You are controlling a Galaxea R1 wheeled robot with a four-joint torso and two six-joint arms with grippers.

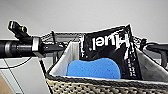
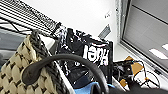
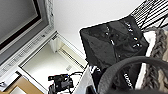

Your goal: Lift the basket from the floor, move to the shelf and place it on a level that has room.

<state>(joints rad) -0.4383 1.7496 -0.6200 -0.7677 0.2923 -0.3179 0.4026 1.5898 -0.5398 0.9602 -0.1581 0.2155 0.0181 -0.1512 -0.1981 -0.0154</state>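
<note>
The basket [image 1: 100, 83] rides high between the robot's two arms, well clear of the floor and close in front of the head camera, its woven wall and dark rim across the foot of the head view. Inside it a black pouch [image 1: 110, 53] with white lettering stands above a blue sponge [image 1: 93, 68], against the pale fabric lining. The left arm [image 1: 22, 47] reaches in level from one side, the right arm [image 1: 156, 48] from the other, each meeting the basket at an end. In both wrist views a dark handle [image 2: 75, 62] arches close to the camera, with the black wire shelf [image 2: 27, 15] just behind the basket. Whether the fingers of either gripper are clamped on the handles or apart cannot be told. The top wire level [image 1: 67, 36] shows just beyond the basket's far rim, at about the same height. By this evidence the lift is done and the robot has reached the shelf; setting the basket down on the level and letting go appear to be what is left.
</note>
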